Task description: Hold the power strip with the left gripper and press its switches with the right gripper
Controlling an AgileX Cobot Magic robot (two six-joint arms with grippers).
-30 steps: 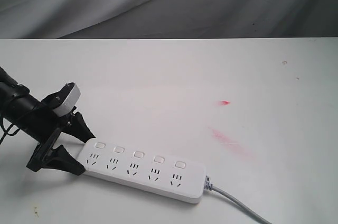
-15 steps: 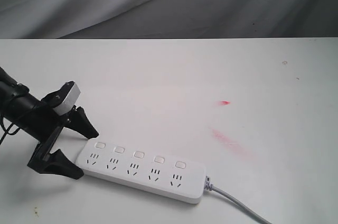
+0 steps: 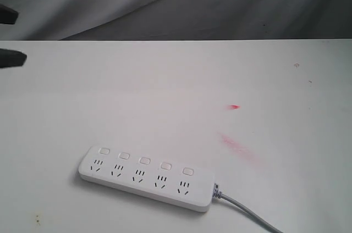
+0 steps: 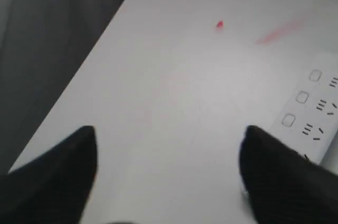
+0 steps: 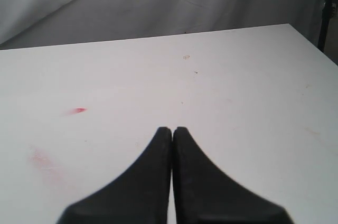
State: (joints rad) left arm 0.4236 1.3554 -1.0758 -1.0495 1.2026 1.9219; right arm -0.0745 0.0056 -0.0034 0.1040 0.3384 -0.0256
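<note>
Lying apart from left hand (image 4: 167, 149): power strip (image 3: 146, 177)

A white table (image 3: 176, 79) with red smears (image 3: 236, 146) fronts a grey draped cloth (image 3: 247, 2).

power strip (image 3: 146, 179) | white, flat, lying free | switches (image 3: 144, 160) | five, facing up

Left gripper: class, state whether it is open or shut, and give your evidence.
Open. On the left gripper the two black fingers stand wide apart, bare table between them, gripping nothing.
</note>
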